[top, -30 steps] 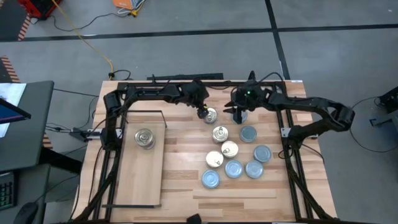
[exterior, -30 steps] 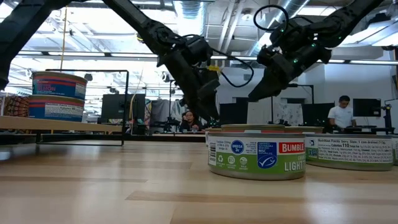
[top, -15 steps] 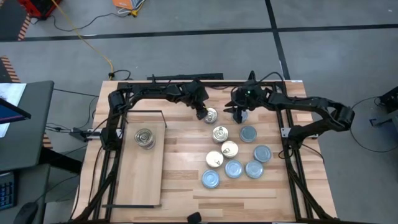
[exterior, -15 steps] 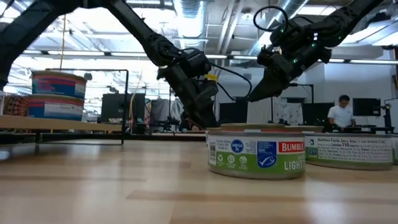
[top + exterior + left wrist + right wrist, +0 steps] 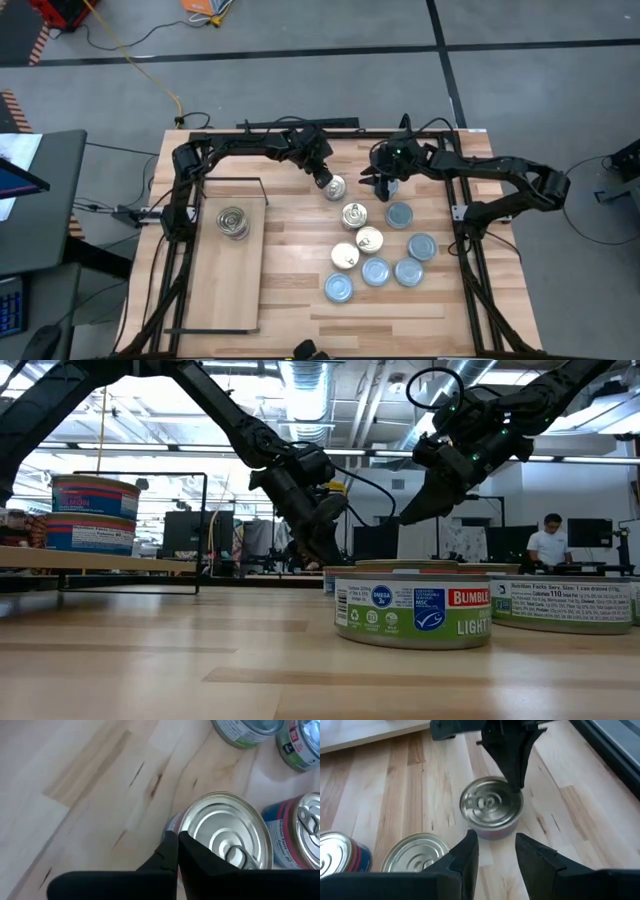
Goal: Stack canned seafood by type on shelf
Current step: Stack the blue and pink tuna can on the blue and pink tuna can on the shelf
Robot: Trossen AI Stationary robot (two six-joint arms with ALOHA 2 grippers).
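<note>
A silver-topped tin [image 5: 335, 187] stands on the tabletop near the far edge. It also shows in the left wrist view [image 5: 225, 837] and the right wrist view [image 5: 491, 806]. My left gripper [image 5: 323, 179] is shut, its tips at that tin's rim. To the tin's right, my right gripper [image 5: 384, 187] hovers open and points at it, holding nothing [image 5: 495, 837]. Several more tins with gold tops [image 5: 353, 215] and pale blue tops [image 5: 398, 215] lie nearer the front. Two tins are stacked [image 5: 232, 222] on the shelf [image 5: 225, 285]. My left gripper's shut fingertips [image 5: 178, 839] meet the tin at its rim [image 5: 516, 790], on the side toward the table's left. They slant down from the far left. The tin stands upright on the tabletop. I cannot tell whether the tips press on the top edge or against the wall.
The shelf's black wire frame [image 5: 236, 181] stands at its far end, left of the left gripper. Black rails [image 5: 470, 270] run along both table sides. There is bare wood [image 5: 300, 225] between the shelf and the group of tins. A person [image 5: 548, 545] sits far behind the table.
My left gripper has sunk toward the silver-topped tin, rolled at the wrist and shut its fingers. Its tips now sit at the tin's rim.
</note>
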